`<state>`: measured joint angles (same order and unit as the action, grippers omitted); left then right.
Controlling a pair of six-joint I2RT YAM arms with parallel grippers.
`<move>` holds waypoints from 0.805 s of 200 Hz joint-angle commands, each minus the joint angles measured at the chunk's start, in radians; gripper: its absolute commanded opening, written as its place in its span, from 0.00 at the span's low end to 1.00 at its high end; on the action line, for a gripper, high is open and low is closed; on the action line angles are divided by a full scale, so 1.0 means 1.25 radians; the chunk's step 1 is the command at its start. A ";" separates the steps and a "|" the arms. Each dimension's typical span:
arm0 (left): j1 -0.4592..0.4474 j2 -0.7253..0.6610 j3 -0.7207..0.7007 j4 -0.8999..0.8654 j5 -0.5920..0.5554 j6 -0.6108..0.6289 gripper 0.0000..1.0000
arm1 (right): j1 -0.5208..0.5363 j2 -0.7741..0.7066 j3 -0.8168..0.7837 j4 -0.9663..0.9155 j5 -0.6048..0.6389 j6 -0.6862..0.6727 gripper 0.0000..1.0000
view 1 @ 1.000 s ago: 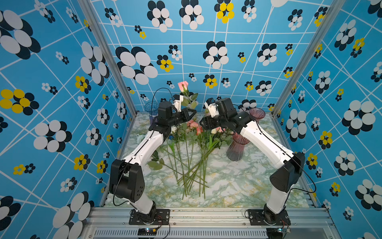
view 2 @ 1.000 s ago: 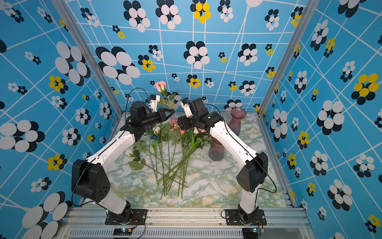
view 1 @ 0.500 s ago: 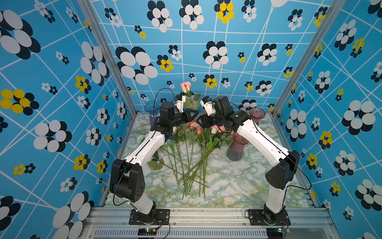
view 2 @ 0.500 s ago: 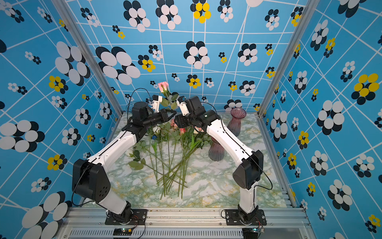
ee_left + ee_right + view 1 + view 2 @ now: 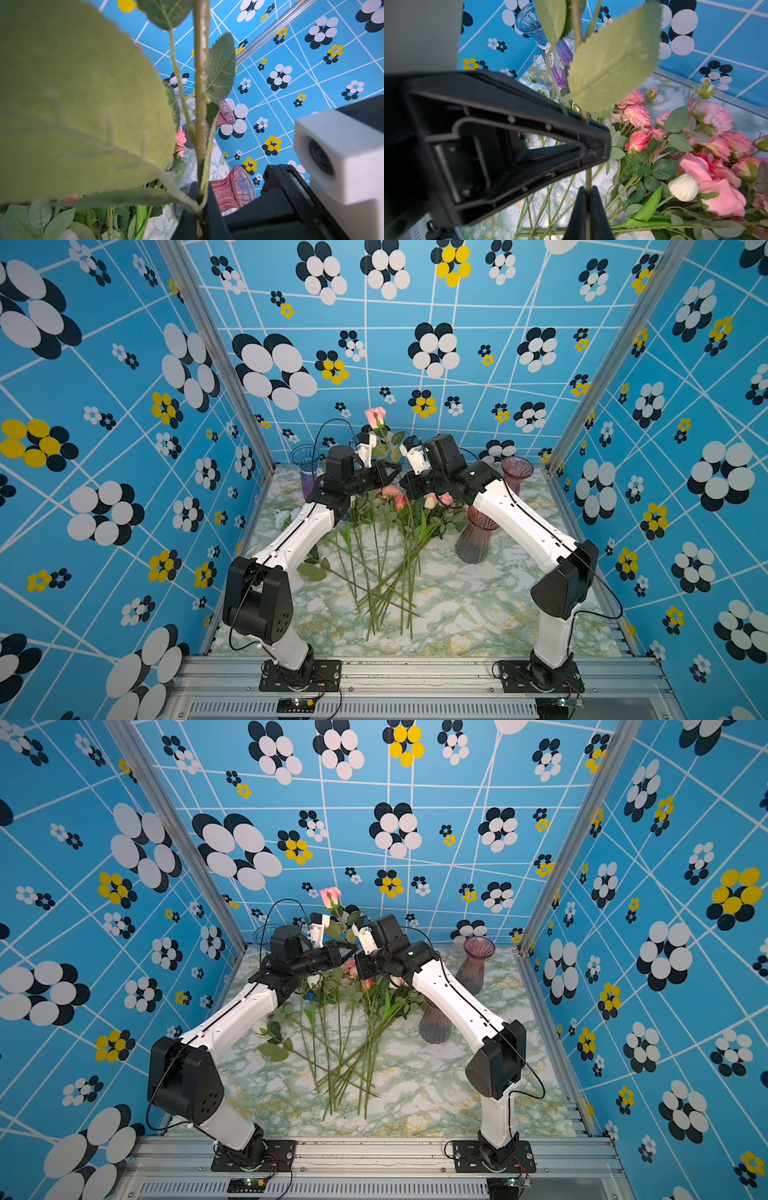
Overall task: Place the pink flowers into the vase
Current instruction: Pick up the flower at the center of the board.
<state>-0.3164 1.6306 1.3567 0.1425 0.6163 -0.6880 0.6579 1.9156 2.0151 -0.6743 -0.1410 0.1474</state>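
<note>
Nearest, on the marbled bench (image 5: 457,605), lie the cut ends of a loose heap of green stems that fan away toward their blooms. These pink flowers (image 5: 400,501) rest flat on the bench between the two arms, with a cream bud (image 5: 683,187) among them. Just to the right of the heap stands a pink glass vase (image 5: 473,539), upright and apart from the stems. Above the blooms the two arms meet. The left gripper (image 5: 392,467) has its fingers (image 5: 214,207) pressed together on the stem of a single pink rose (image 5: 375,416), which stands roughly upright in the air with its bloom above both wrists. The right gripper (image 5: 404,485) pinches the same stem just below the left one, and its fingers (image 5: 598,212) are closed tight around it in the right wrist view. Farther back, a second pink glass vase (image 5: 516,472) stands near the right rear corner. A blue glass vase (image 5: 305,464) stands at the left rear, against the patterned wall.
</note>
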 commanded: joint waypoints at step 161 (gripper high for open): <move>0.067 -0.111 -0.037 -0.122 -0.058 0.058 1.00 | -0.083 -0.056 0.040 0.027 0.262 -0.076 0.00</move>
<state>-0.2333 1.5337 1.3411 -0.0074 0.5415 -0.6353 0.6029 1.9118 2.0624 -0.6907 0.0860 0.0872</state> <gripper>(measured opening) 0.995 0.052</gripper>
